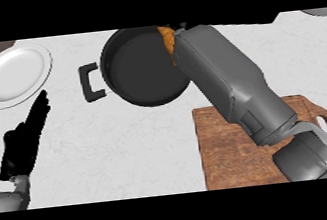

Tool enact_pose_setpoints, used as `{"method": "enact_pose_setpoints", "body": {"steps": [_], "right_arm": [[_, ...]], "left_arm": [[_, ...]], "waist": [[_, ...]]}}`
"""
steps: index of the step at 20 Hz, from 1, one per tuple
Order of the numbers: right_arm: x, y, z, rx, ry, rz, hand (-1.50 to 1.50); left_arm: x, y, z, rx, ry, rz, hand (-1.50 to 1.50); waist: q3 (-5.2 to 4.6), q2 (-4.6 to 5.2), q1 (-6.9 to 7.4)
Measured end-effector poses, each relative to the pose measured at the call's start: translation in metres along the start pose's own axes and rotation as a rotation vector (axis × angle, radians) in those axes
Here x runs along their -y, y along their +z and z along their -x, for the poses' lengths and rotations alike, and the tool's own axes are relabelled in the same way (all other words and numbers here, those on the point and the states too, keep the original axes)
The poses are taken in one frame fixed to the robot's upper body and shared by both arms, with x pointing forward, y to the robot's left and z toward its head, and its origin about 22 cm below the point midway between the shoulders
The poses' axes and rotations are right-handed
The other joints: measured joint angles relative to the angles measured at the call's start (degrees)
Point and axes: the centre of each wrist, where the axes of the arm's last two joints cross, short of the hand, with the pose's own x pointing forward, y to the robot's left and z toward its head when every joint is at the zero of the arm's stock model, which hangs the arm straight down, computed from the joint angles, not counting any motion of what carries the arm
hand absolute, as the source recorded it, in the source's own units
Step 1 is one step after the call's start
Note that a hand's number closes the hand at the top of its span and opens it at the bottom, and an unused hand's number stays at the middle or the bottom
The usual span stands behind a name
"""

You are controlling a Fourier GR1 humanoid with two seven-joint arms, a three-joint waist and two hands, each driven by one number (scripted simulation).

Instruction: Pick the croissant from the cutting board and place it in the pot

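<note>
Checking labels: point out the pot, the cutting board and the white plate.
pot (pixel 136 69), head view, on its dark inner floor.
cutting board (pixel 231 160), head view, on bare wood left of the forearm.
white plate (pixel 14 75), head view, on its middle.

1. The right forearm (pixel 226 75) enters at the counter's lower right corner and slants up and leftward toward the far edge — a long grey limb with a bulky joint segment near the bottom.
2. The right hand itself is hidden at the top, past the forearm's end; whether its fingers are curled cannot be told.
3. The left hand (pixel 25 141) shows near the counter's left edge — black, fingers straight and pointing up toward the far edge, resting open.
4. Only the left wrist's grey end shows, at the lower left corner.
</note>
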Motion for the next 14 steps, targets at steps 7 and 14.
{"method": "enact_pose_setpoints", "body": {"steps": [7,14], "right_arm": [[0.008,-0.002,-0.01,-0.028,-0.215,0.077,-1.5],[0.005,0.02,-0.001,-0.043,-0.348,0.043,-1.5]], "left_arm": [[-0.002,0.002,0.0,-0.008,0.001,0.002,0.0],[-0.003,0.006,0.01,-0.027,-0.001,-0.009,0.0]], "waist": [[-0.02,-0.54,-0.09],[-0.03,-1.31,-1.16]]}}
